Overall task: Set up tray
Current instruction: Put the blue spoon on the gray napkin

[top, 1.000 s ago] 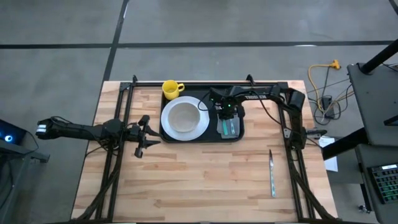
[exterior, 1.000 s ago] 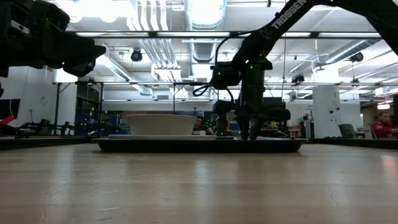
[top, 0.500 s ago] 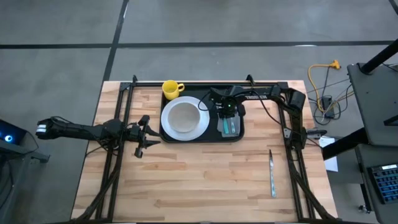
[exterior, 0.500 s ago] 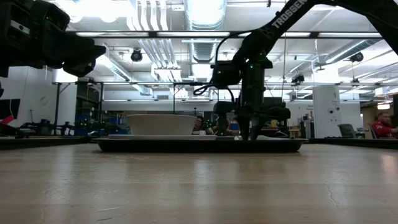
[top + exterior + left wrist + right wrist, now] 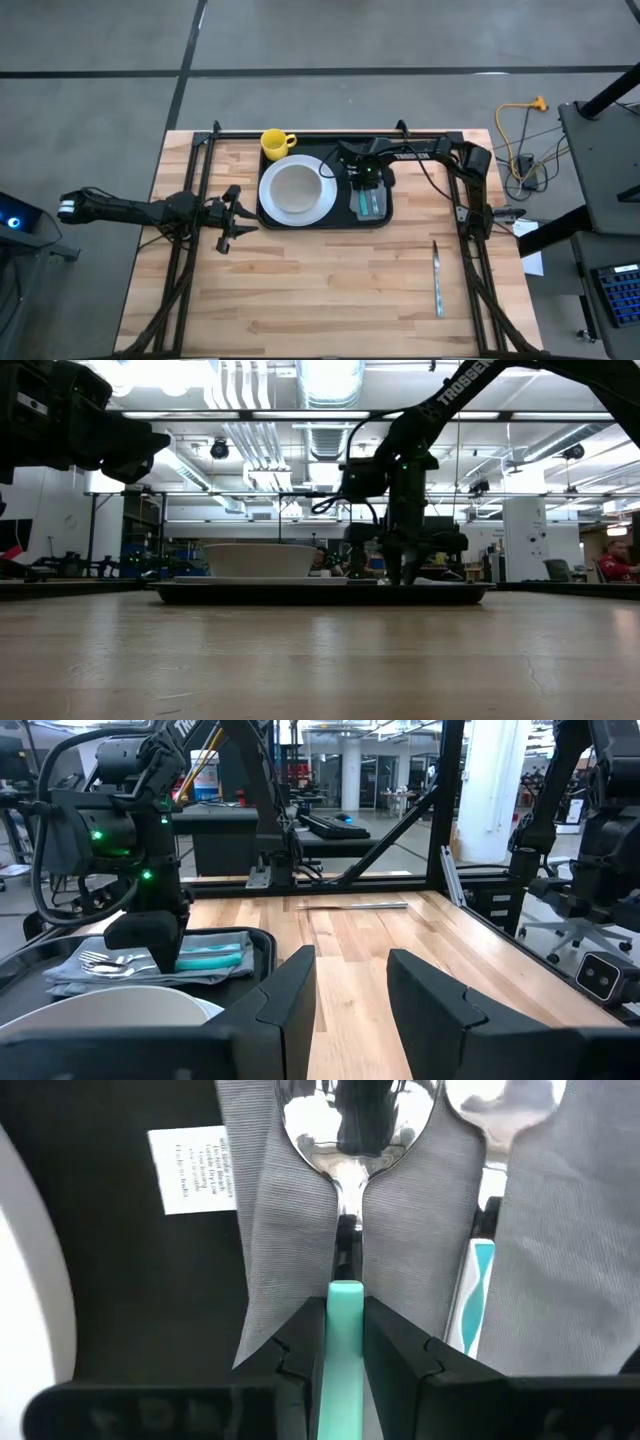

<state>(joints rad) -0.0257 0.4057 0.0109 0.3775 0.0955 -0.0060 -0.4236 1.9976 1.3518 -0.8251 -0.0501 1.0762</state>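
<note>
The black tray lies at the table's far middle. It carries a white plate with a bowl, a yellow mug at its far left corner, and a grey napkin on its right part. A teal-handled spoon and a second teal-handled utensil lie on the napkin. My right gripper points down over the napkin and is shut on the spoon's handle. My left gripper waits open, held level at the table's left, just left of the tray. My right gripper has the spoon's teal handle between its two fingers, near where the handle meets the metal neck. The fingers come from above, pointing down, one on each long side of the handle. The spoon lies flat on the grey napkin.
A knife lies on the bare wood to the right, nearer the table's front. A white label shows on the tray floor beside the napkin. The dark frame rails run along the table's left, right and far sides.
</note>
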